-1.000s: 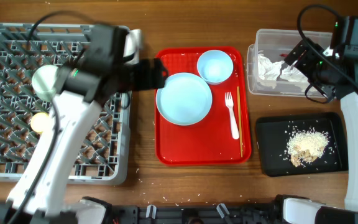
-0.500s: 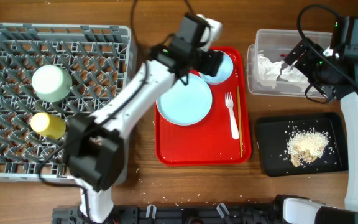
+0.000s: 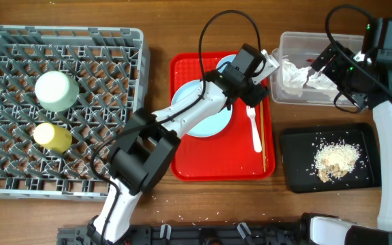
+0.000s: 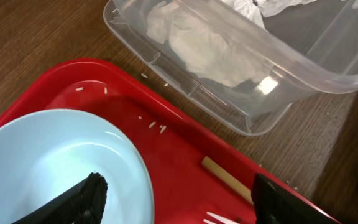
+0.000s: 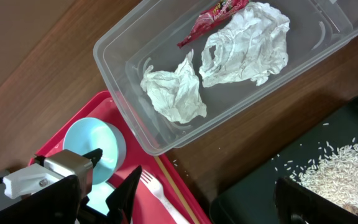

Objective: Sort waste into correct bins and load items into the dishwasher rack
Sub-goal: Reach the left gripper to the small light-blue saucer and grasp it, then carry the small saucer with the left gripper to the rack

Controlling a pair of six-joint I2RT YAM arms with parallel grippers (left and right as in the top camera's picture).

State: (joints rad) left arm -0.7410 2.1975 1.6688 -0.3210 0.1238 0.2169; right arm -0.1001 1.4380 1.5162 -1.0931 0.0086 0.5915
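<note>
My left gripper [image 4: 178, 186] is open above the top right corner of the red tray [image 3: 209, 160]. One finger hangs over the small light blue dish [image 4: 55, 168], the other over the tray beside the chopsticks [image 4: 225, 177]. The dish's rim lies between the jaws, untouched. The blue plate [image 3: 199, 112], white fork [image 3: 254, 129] and chopsticks [image 3: 263, 139] lie on the tray. The green bowl [image 3: 56, 90] and yellow cup [image 3: 52, 136] sit in the dishwasher rack [image 3: 5, 177]. My right gripper [image 5: 207, 193] is open and empty above the clear tub [image 3: 276, 68].
The clear tub holds crumpled napkins [image 5: 241, 43] and a red wrapper [image 5: 213, 15]. The black tray [image 3: 295, 143] at the right front carries rice and crumbs [image 3: 335, 160]. A few rice grains lie on the red tray and the wooden table.
My left arm has swung from over the rack rightward across the red tray to the small dish, and its jaws have narrowed a little. The right arm has stayed still.
</note>
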